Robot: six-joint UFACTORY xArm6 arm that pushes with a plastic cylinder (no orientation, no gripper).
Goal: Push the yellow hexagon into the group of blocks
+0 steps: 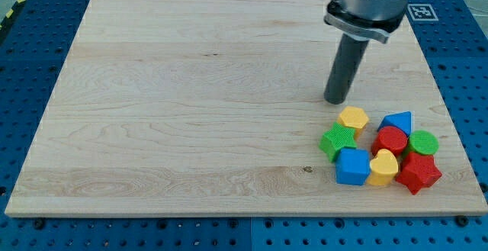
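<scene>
No hand shows here, so there is nothing open or clamped to report: the arm ends in a straight dark rod, and my tip (335,101) rests on the tabletop (191,106), just above and slightly to the view's left of the yellow hexagon (354,118), close to it but seemingly not touching. That placement makes sense, I judge, because the hexagon lies between the tip and the cluster, so a push toward the view's bottom right would press it in. The hexagon already sits at the group's upper edge, against the green star-like block (338,141) and near the blue triangle (398,121) and red cylinder (391,139). Below lie a blue cube (353,166), a yellow heart (383,167), a green cylinder (423,142) and a red star (418,172). The rod stands nearly upright, its grey collar at the view's top.
</scene>
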